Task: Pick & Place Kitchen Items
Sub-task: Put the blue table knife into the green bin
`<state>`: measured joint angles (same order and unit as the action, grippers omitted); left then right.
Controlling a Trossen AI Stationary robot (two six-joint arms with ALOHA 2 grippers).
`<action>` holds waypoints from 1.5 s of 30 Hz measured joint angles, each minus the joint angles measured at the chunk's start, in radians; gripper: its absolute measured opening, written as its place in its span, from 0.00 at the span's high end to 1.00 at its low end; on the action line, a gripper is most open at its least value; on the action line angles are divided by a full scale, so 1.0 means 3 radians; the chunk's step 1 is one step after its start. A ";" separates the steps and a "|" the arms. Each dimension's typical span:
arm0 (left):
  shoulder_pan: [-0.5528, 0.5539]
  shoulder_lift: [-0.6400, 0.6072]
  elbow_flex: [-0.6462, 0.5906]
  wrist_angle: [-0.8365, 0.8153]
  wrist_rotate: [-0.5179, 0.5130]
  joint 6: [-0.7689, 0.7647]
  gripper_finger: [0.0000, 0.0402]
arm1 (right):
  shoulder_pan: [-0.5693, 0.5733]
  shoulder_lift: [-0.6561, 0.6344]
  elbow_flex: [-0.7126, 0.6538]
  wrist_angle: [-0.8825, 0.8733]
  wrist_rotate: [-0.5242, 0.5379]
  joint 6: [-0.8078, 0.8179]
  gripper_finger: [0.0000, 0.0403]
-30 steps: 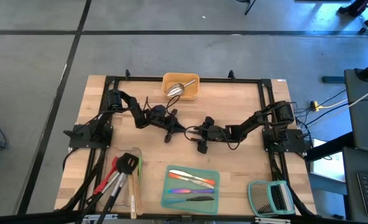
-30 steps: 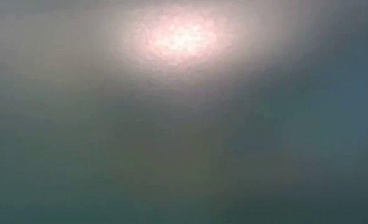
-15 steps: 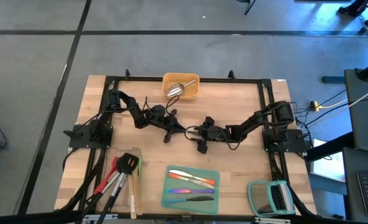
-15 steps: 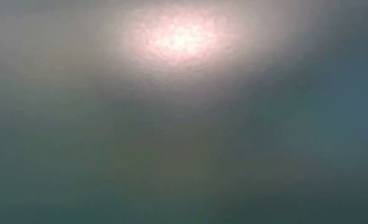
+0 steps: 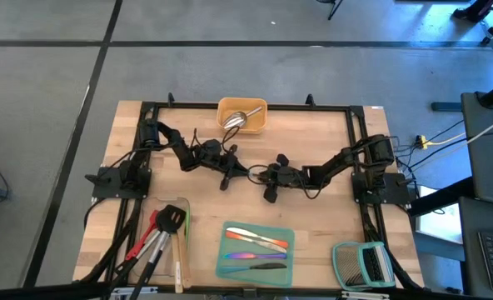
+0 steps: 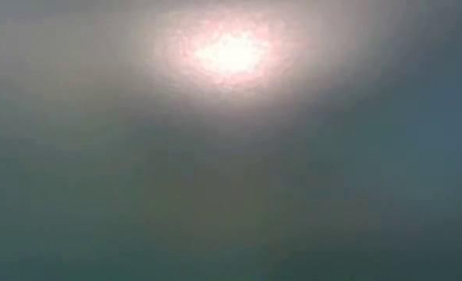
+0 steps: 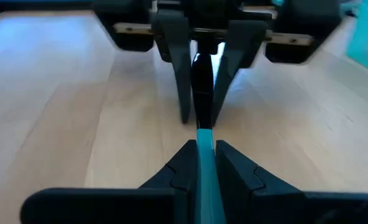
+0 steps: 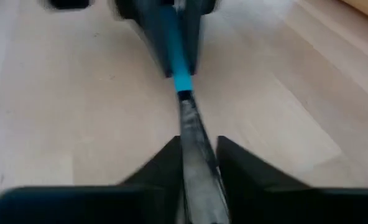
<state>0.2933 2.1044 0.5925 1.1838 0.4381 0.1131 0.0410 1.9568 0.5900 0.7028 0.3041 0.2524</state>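
Mid-table | right gripper (image 5: 259, 174) fingers now closed on blue-handled utensil (image 7: 204, 163) | left gripper (image 5: 240, 172) unchanged

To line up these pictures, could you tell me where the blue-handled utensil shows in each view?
High view: blue-handled utensil at table centre, between both grippers.
Low view: not in it.
Left wrist view: blue handle between left gripper fingers.
Right wrist view: silver-grey end between right gripper fingers.
Shared landmark: the opposite gripper holding its far end.

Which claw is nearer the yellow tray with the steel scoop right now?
Left. The left claw sits just below the yellow tray, slightly to its left. The right claw is a little farther out toward mid-table; both meet on the blue-handled utensil.
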 joint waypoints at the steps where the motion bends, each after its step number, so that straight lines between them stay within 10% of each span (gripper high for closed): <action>1: 0.0009 0.0000 0.0006 0.0000 0.0068 0.0052 0.90 | -0.0005 -0.0002 0.0000 0.0000 -0.0091 -0.0060 0.83; 17: -0.0120 -0.0077 0.0008 0.0083 -0.0076 0.0521 0.75 | -0.0134 0.0003 0.0160 -0.0073 -0.0914 0.0584 0.84; 26: -0.0568 -0.0278 0.0016 -0.0371 -0.1575 0.1315 0.56 | -0.0282 -0.0086 0.0163 -0.0115 -0.1464 0.0878 0.84; 31: -0.0611 -0.0284 0.0016 -0.0456 -0.1778 0.1293 0.52 | -0.0339 -0.0227 0.0154 -0.0163 -0.1706 0.1192 0.84; 38: -0.0608 -0.0276 0.0013 -0.0501 -0.1806 0.1215 0.63 | -0.0454 -0.0300 0.0154 -0.0202 -0.1999 0.1536 0.84; 45: -0.0606 -0.0291 0.0018 -0.0593 -0.1620 0.1028 0.94 | -0.0464 -0.0303 0.0156 -0.0216 -0.1964 0.1500 0.84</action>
<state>0.1116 2.0172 0.5978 1.0058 -0.0478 0.4215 -0.0982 1.8660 0.6369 0.6379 -0.2850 0.7025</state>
